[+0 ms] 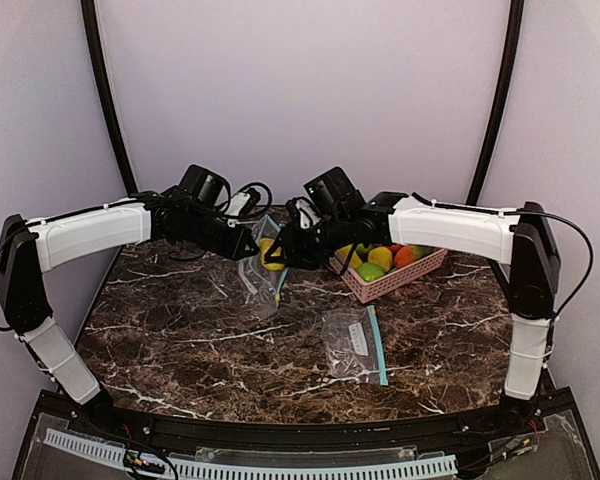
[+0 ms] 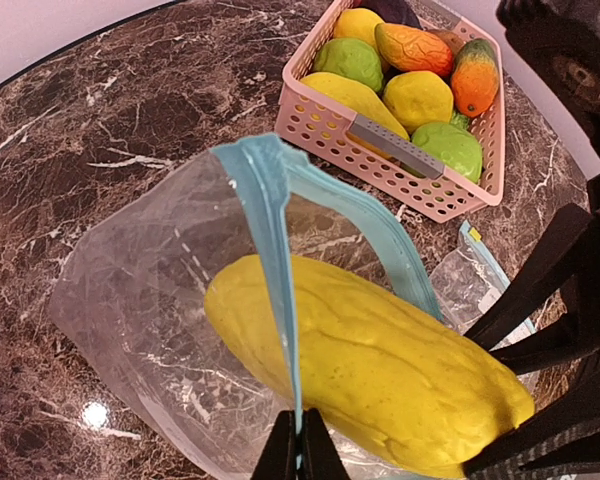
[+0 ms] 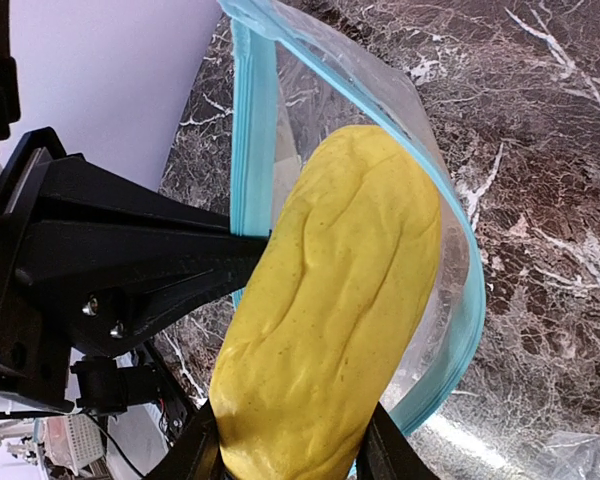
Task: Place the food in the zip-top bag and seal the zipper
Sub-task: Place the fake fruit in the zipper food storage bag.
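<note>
Many fruits (image 2: 418, 98) in basket (image 2: 325, 128), beyond right-wrist view

Dark veined marble table (image 1: 180, 340), pale lilac walls (image 1: 300, 90), black curved poles (image 1: 105, 90).

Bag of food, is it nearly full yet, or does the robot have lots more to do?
Just starting. Done: the left hand pinches the bag rim, holding it open. In hand: the right hand grips a yellow fruit, partway through the bag's mouth. Left: the other food sits in the pink basket, and the zipper is not yet sealed.
</note>
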You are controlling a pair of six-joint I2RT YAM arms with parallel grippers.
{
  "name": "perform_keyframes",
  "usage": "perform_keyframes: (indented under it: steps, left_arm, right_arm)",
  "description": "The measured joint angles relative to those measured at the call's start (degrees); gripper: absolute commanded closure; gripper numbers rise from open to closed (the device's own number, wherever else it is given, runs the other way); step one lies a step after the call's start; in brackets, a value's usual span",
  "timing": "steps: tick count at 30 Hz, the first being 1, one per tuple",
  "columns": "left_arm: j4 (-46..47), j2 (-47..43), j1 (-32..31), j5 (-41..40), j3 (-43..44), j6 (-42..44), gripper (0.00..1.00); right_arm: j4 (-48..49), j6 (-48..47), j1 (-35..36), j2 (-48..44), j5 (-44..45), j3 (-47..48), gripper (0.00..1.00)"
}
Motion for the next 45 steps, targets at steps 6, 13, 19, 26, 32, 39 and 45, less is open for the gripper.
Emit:
perform_keyframes:
  steps: [6,13,19,26,32,39,45]
  left_arm:
    - [-0.02,0.00,0.13,-0.04,0.00,0.09,0.99]
    - [0.00,0.00,0.13,1.20,0.00,0.74,0.99]
    - [-0.02,0.00,0.13,1.99,0.00,0.76,0.99]
    - [-0.04,0.00,0.13,2.10,0.00,0.94,0.99]
    - [-0.07,0.00,0.13,2.08,0.00,1.05,0.99]
    - [-0.24,0.00,0.13,2.10,0.00,1.11,0.99]
    - [-0.28,0.00,0.13,2.12,0.00,1.11,0.99]
  right_arm:
    - [-2.67,-1.99,-0.07,3.85,-1.64,3.98,0.69]
    - [-7.02,-5.35,-0.11,5.05,-1.68,6.84,0.56]
    - [-8.92,-7.08,-0.11,5.05,-0.15,8.24,0.41]
    - [-9.44,-7.76,-0.11,5.05,1.11,8.68,0.38]
    - [-9.53,-9.73,-0.07,3.65,2.51,8.44,0.36]
    - [-9.62,-13.40,-0.28,-11.43,13.25,-1.29,0.32]
    - [-10.16,-14.80,-5.29,-21.31,20.06,-9.05,0.30]
